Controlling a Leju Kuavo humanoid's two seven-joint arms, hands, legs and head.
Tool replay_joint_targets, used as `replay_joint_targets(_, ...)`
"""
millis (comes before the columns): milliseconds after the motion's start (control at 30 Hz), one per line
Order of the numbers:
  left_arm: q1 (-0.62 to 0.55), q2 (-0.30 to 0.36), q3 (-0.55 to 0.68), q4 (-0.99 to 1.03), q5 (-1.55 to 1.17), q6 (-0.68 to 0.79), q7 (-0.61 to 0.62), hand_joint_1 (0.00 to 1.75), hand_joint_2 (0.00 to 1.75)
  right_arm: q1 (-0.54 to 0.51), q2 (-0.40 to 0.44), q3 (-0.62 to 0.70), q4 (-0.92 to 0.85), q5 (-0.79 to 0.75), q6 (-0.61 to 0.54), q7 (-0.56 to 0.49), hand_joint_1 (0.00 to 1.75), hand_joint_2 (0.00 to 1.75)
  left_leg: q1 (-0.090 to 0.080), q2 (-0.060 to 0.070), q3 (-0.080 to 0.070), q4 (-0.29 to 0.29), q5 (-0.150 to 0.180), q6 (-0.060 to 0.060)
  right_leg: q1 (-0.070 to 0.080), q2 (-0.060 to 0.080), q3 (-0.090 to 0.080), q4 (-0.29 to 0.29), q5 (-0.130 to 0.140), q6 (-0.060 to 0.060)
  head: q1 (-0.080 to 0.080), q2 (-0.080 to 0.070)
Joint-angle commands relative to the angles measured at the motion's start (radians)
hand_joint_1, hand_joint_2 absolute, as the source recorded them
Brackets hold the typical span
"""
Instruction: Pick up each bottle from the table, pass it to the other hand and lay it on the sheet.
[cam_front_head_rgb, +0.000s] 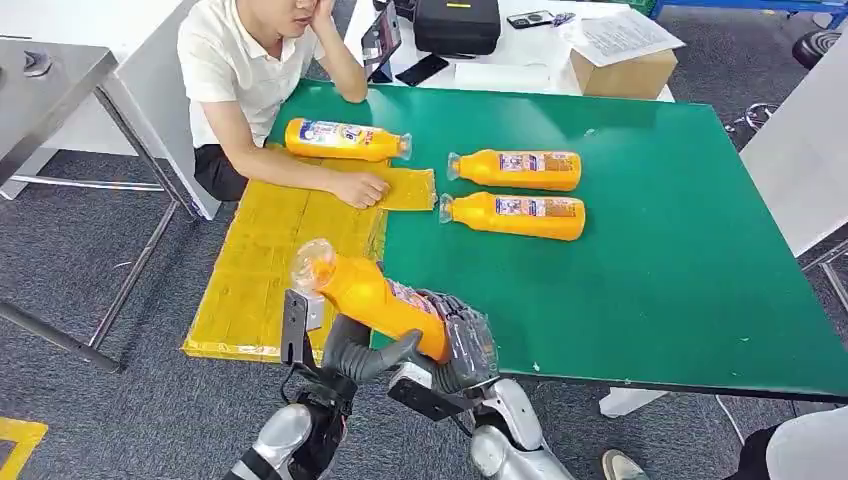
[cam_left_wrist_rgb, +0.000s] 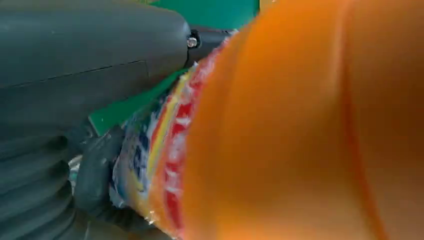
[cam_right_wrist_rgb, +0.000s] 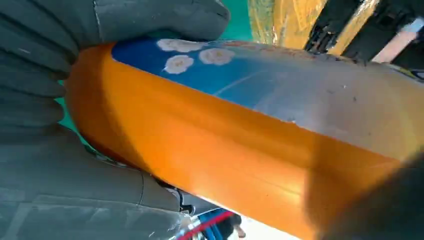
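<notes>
The right hand (cam_front_head_rgb: 462, 345) wraps its fingers (cam_right_wrist_rgb: 150, 20) around the base of an orange bottle (cam_front_head_rgb: 375, 297), while the left hand (cam_front_head_rgb: 350, 352) grips it from beneath, above the table's near edge. Its label is unreadable. Two bottles (cam_front_head_rgb: 515, 192) lie on the green table (cam_front_head_rgb: 680, 250), one on the yellow sheet (cam_front_head_rgb: 260, 270).

head view: bright, even overhead light, sharp, soft shadows under the bottles (cam_front_head_rgb: 520, 192) | left wrist view: held bottle (cam_left_wrist_rgb: 300, 130) way too close, total orange blur | right wrist view: smeary too, whitish glare on its label (cam_right_wrist_rgb: 280, 95)
</notes>
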Motion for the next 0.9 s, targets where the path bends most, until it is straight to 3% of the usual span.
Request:
replay_joint_targets(33,-0.12,-0.033,-0.015,0.166,0.013,-0.033,0.009,0.0,1.75,-0.061,0.014,0.151,0.107,0.007,-0.004,-0.005,1.66,1.75,0.001,-0.003,0.004,0.0,-0.001,-0.002,0.001,-0.002,0.004,0.0,-0.002,-0.002,0.0,0.0)
replay_joint_targets(400,-0.113,-0.028,-0.012,0.142,0.019,-0.041,0.011,0.0,1.75,-0.059,0.01,0.155,0.108,0.005,-0.007,-0.006,1.66,1.75,0.001,-0.002,0.002,0.0,0.0,-0.001,0.001,-0.001,0.002,0.0,-0.001,-0.001,0.0,0.0)
replay_joint_targets(533,-0.098,-0.031,0.01,0.085,0.046,-0.066,-0.017,0.0,1.75,-0.052,0.006,0.154,0.095,-0.059,0.039,-0.059,1.52,1.75,0.001,-0.002,0.002,0.0,-0.001,-0.002,0.001,-0.002,0.003,0.0,-0.001,-0.002,0.0,0.0)
replay_joint_targets(600,-0.095,-0.037,0.044,0.04,0.09,-0.069,-0.024,0.26,1.75,-0.04,0.005,0.15,0.075,-0.136,0.107,-0.105,1.61,1.75,0.001,-0.002,0.002,0.001,-0.001,-0.002,0.001,-0.002,0.003,0.001,-0.002,-0.002,0.0,0.0)
replay_joint_targets(667,-0.081,-0.043,0.062,-0.028,0.111,-0.083,-0.047,1.75,1.75,-0.021,0.011,0.135,0.059,-0.229,0.187,-0.155,1.64,1.75,0.001,-0.003,0.001,0.001,-0.001,-0.002,0.001,-0.002,0.002,0.001,-0.002,-0.002,0.0,0.0)
replay_joint_targets(733,-0.052,-0.051,0.067,-0.116,0.137,-0.11,-0.065,1.75,1.75,-0.008,0.01,0.135,0.049,-0.263,0.217,-0.188,1.55,1.75,0.001,-0.002,0.0,0.001,-0.001,-0.001,0.001,-0.002,0.001,0.001,-0.001,-0.001,0.0,0.0)
replay_joint_targets(800,-0.03,-0.059,0.055,-0.175,0.203,-0.167,-0.05,1.75,1.75,0.004,0.018,0.124,0.041,-0.337,0.278,-0.252,1.33,1.75,0.001,-0.003,0.0,0.001,-0.001,-0.001,0.001,-0.002,0.001,0.001,-0.002,-0.002,0.0,0.0)
replay_joint_targets(833,-0.023,-0.064,0.051,-0.189,0.225,-0.193,-0.052,1.75,1.75,0.003,0.021,0.128,0.047,-0.334,0.273,-0.262,1.13,1.75,0.002,-0.003,0.002,0.001,-0.002,-0.002,0.002,-0.003,0.003,0.001,-0.003,-0.002,0.0,0.0)
replay_joint_targets(900,-0.013,-0.067,0.039,-0.207,0.261,-0.23,-0.054,1.75,1.75,0.008,0.033,0.118,0.053,-0.37,0.295,-0.302,0.45,1.75,0.001,-0.004,0.001,0.001,-0.002,-0.002,0.001,-0.004,0.002,0.001,-0.003,-0.002,0.0,0.0)
